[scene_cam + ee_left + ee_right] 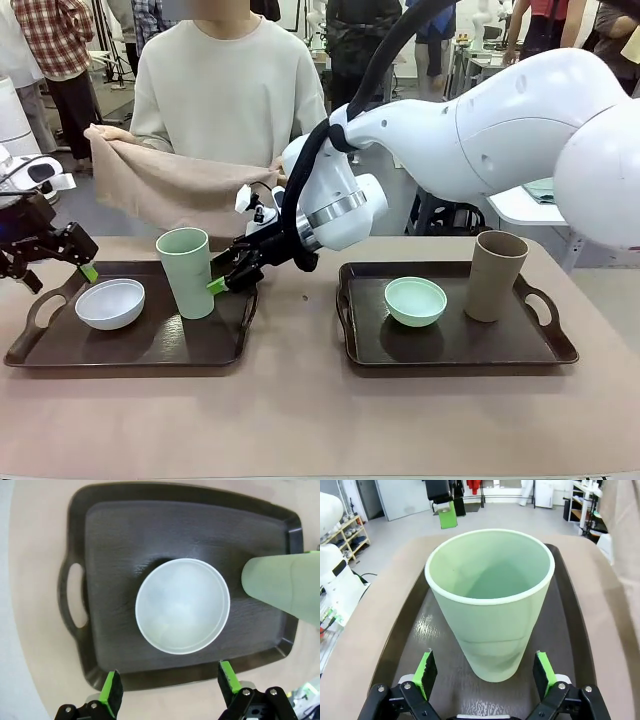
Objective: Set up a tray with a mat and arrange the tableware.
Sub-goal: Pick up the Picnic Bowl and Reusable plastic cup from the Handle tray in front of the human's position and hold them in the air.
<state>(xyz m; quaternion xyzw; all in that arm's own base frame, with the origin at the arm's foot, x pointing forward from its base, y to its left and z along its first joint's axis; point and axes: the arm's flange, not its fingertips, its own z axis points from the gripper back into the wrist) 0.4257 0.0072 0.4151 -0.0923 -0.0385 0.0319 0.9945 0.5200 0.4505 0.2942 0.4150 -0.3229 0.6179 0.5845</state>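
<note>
The right pincer (484, 672) is hanging wide open and gripping nothing; its green pads (426, 670) are flanking the foot of the pale green cup (490, 600) with a gap showing on each side; the cup is standing upright directly ahead of it, long axis vertical, on a dark tray (405, 630); this arm is plainly the nearer one to the cup, and I judge that closing level across its lower wall is all the coming grasp is asking for.

The left pincer (168, 682) is hovering equally open and empty above the same tray; the white bowl (182, 605) is lying just beyond its fingertips, mouth up, with the cup off to one side of it.

Farther along the surface (300, 420), well apart from both pincers, a second tray (450, 345) is carrying a mint bowl (415, 300) and a brown cup (495, 275), both upright.

Beyond everything, a person (230, 90) is holding a beige mat (170, 185) spread above the surface's far edge; it is not yet lying in either tray.
</note>
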